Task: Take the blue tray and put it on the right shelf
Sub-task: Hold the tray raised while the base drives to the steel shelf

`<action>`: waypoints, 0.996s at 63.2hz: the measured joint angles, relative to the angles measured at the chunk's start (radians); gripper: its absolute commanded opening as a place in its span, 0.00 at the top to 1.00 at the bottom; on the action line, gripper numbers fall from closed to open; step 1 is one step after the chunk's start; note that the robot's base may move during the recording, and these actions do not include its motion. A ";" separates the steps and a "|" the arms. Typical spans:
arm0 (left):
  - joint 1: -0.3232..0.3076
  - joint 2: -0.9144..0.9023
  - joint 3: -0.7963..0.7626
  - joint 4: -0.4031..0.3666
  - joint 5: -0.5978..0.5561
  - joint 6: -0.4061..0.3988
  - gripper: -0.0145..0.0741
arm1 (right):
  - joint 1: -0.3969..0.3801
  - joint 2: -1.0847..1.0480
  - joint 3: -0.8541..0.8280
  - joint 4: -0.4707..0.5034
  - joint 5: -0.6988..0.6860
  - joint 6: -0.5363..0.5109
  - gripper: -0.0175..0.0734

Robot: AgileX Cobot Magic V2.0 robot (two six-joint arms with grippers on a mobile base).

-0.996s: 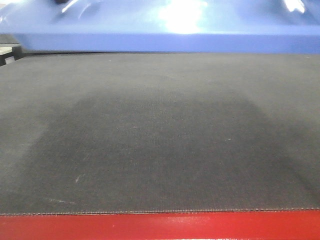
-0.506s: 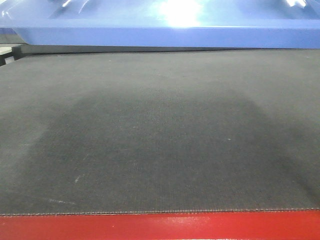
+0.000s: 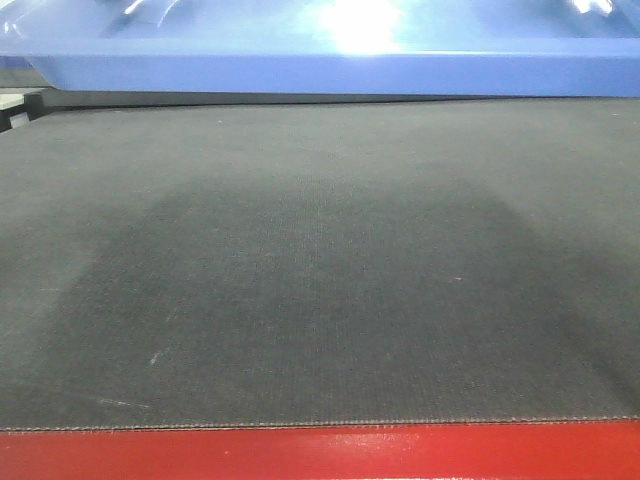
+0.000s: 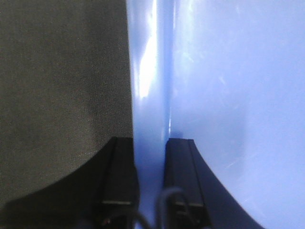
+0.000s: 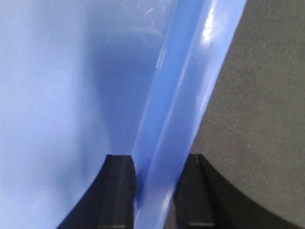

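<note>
left gripper [image 4: 151,143]: two matte black fingers [image 4: 116,171], flat straight inner faces toward the blue tray [image 4: 228,95] rim, outer edges flaring in a curve | thin dark cables [image 4: 164,193] loop between the finger bases | right gripper [image 5: 156,160]: same matte black pair, squared tips, curved flaring outer edges

The counter [image 3: 320,455] has a glossy red front edge. A dark grey woven mat [image 3: 320,270] covers its top, with a stitched hem just behind the red edge. Beyond the mat's far left corner is a small black-and-white object [image 3: 18,108], cut off.
</note>
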 measured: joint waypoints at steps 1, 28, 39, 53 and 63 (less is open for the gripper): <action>0.000 0.000 0.000 0.000 0.000 0.000 0.89 | 0.000 0.000 0.000 0.000 0.000 0.000 0.78; 0.000 0.000 0.000 0.000 0.003 0.000 0.89 | 0.000 0.004 0.000 0.000 0.000 0.000 0.78; 0.000 0.000 0.000 0.000 0.005 -0.002 0.89 | 0.000 0.007 0.000 0.000 0.000 0.000 0.78; 0.000 0.000 0.000 -0.020 0.006 -0.002 0.89 | 0.000 0.007 0.000 -0.005 0.000 0.000 0.78; 0.000 0.000 0.000 -0.030 0.006 -0.002 0.89 | 0.000 0.007 0.000 -0.012 0.000 0.000 0.78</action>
